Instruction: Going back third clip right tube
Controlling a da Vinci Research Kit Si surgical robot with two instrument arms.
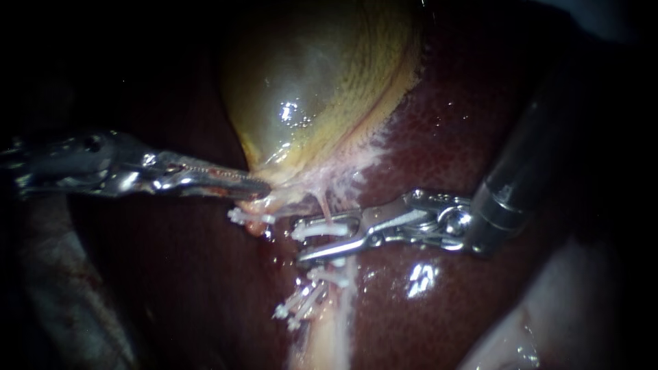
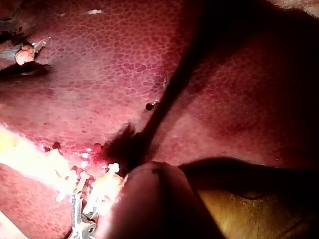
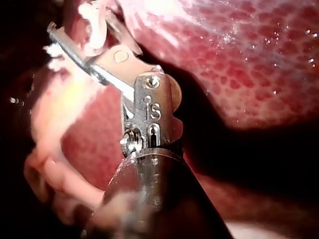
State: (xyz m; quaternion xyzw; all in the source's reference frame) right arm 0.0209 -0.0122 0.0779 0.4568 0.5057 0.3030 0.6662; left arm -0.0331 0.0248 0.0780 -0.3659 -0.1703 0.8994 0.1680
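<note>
My left instrument reaches in level, its jaws pressed together on tissue at the neck of the gallbladder. Just under its tip a white clip sits on a short stub of tube. Further right, the right tube drops from the gallbladder's neck across the liver, its long axis running top to bottom, with lower clips further down it. The third clip lies across this tube, its long axis nearly level and in line with the jaws. My right instrument, by far the nearer, has its jaws spread either side of that clip with a gap showing. The clip sits at their tip end, so I judge the clean way out is straight back along the shaft, rightward and up, with the jaws kept apart.
</note>
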